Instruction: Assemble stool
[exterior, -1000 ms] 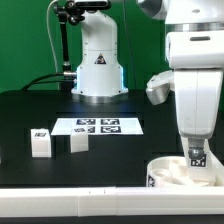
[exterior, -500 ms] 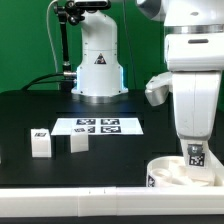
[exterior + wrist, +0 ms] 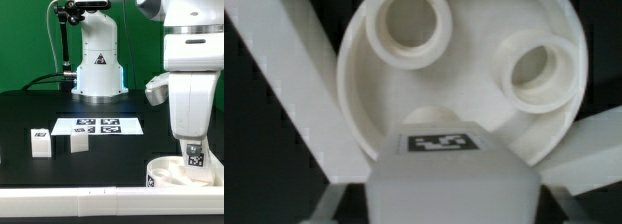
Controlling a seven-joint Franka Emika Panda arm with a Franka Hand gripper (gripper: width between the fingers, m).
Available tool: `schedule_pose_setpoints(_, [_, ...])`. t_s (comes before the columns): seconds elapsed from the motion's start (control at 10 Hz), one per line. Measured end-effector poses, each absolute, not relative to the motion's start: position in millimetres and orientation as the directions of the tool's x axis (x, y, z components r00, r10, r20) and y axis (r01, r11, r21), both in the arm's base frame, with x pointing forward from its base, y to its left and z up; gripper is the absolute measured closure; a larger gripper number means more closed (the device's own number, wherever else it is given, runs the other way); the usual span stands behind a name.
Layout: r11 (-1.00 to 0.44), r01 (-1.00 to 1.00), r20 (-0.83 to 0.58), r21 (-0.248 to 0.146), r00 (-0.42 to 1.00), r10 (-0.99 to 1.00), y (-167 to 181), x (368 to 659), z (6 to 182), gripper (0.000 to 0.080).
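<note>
The arm hides much of the gripper (image 3: 196,148) in the exterior view, and the seat (image 3: 160,173) runs off the frame at that view's right. The wrist view shows the fingers (image 3: 335,205) closed on a tagged leg (image 3: 445,165) over the seat's hollow. Two loose legs (image 3: 40,143) stand well apart, near the marker board (image 3: 98,126).

No words or numbers legible, triangular warning sign (image 3: 100,60) on the arm base (image 3: 98,82), square fiducial tags (image 3: 86,126) on the marker board (image 3: 134,127), one tag on the loose leg (image 3: 40,144) at the exterior view's left, two tags (image 3: 441,142) on the leg at the seat (image 3: 196,156)
</note>
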State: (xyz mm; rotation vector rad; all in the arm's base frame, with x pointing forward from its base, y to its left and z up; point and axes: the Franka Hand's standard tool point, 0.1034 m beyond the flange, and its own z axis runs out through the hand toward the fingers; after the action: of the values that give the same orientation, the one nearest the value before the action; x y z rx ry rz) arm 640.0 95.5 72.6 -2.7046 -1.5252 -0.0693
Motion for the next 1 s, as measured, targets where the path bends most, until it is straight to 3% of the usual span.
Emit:
schedule_pose_setpoints(0.4, [-0.728,0.685,0.054,-0.028,0.728,0.683,95.9,639.7,72.2,0.0462])
schedule_pose_setpoints(0.7, [-0.912,0.405,0.061,-0.073,0.914,0.401,96.6,639.3,71.4,0.0461])
schedule_pose_setpoints(1.0, [-0.989,0.081,0.061,-0.124,0.995,0.074,97.6,638.7,71.4,0.0461])
